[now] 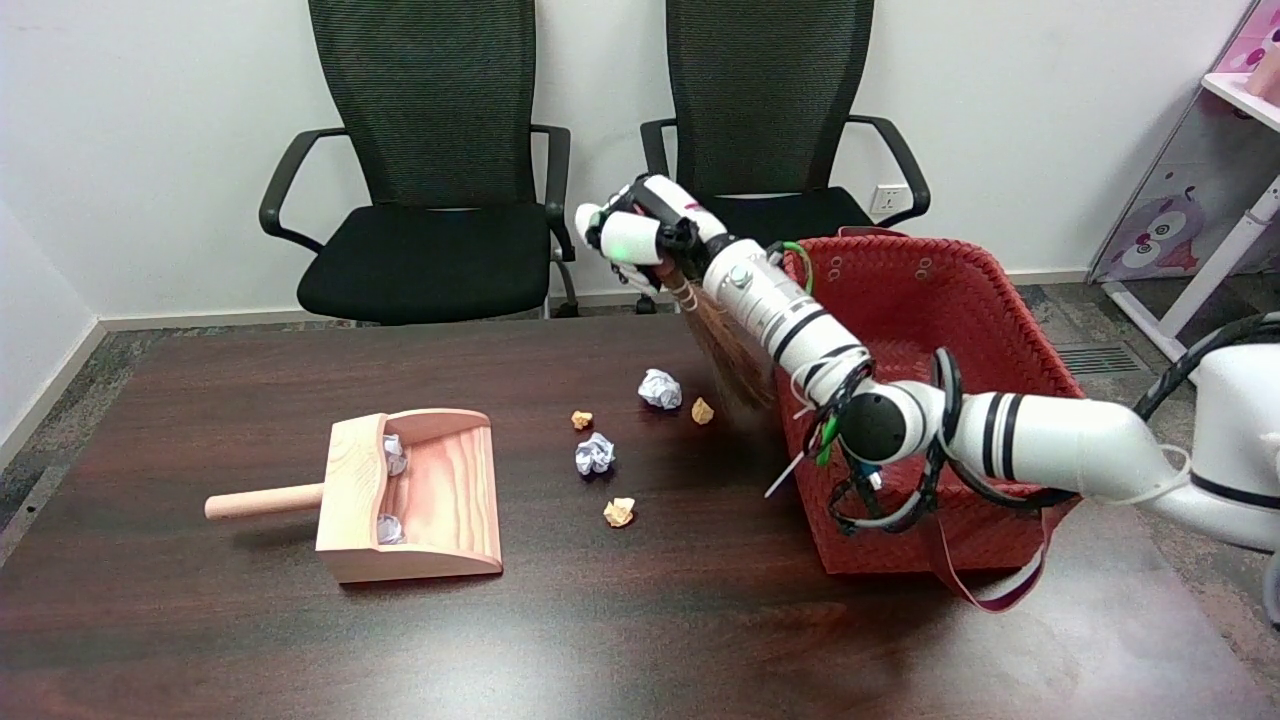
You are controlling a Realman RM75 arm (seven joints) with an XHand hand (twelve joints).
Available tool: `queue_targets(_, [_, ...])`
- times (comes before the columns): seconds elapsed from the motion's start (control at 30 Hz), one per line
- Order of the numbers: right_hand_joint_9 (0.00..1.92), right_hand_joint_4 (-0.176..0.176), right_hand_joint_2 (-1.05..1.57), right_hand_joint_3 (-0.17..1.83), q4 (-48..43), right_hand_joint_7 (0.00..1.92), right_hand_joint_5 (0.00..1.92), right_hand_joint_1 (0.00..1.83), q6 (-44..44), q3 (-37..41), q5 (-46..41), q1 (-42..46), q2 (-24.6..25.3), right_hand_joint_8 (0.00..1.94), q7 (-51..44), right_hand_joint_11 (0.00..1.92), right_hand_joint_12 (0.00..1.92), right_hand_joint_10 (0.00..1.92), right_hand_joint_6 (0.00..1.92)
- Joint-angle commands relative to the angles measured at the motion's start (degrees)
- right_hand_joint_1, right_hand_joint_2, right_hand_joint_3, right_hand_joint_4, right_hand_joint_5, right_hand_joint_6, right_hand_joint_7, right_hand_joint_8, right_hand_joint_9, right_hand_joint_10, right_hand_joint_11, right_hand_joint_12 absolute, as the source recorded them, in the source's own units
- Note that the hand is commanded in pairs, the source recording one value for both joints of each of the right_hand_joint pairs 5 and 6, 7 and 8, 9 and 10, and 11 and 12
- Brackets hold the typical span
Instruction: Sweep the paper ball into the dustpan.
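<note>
The robot hand (640, 235) is up in the air at the far side of the desk (200, 640), with its fingers wrapped tight around the top of a little brown broom (728, 350). The broom hangs down with its bristles close to the red basket (930, 300). Five paper balls lie loose on the desk between the basket and the wooden dustpan (420, 495). The nearest paper ball (660, 388) is orange and sits just beside the bristles, with a white paper ball next to it. Two white balls already sit inside the dustpan. To sweep well, I think the broom should come down on the basket side of a ball, touch the desk, and push slowly toward the open mouth of the dustpan. A fast push may make the light ball roll away or nudge the dustpan.
</note>
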State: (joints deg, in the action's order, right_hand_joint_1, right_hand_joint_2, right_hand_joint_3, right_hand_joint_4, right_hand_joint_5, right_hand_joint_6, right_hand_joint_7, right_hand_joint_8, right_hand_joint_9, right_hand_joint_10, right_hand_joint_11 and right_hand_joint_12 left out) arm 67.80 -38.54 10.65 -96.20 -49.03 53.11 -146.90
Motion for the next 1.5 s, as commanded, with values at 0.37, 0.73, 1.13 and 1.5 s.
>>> queue_targets(0.37, [1.92, 0.049, 1.29, 1.50, -3.3, 1.92, 1.92, 0.71, 6.0, 11.3, 18.6, 10.4, 9.9, 1.92, 0.3, 1.92, 1.92, 1.92, 1.92])
queue_targets(0.73, [1.92, 0.025, 0.94, 1.62, -6.8, 1.92, 1.92, 0.72, 8.5, 12.4, 14.2, 11.9, 13.9, 1.92, 13.8, 1.92, 1.92, 1.92, 1.92])
queue_targets(1.13, [1.92, 0.011, 0.82, 1.52, -6.4, 1.92, 1.92, 0.73, 9.0, 12.4, 14.7, 10.9, 16.0, 1.92, 38.3, 1.92, 1.92, 1.92, 1.92])
queue_targets(1.5, [1.92, 0.008, 1.02, 1.46, -5.3, 1.92, 1.92, 0.74, 9.2, 12.4, 14.3, 8.6, 17.2, 1.92, 49.0, 1.77, 1.77, 1.92, 1.92])
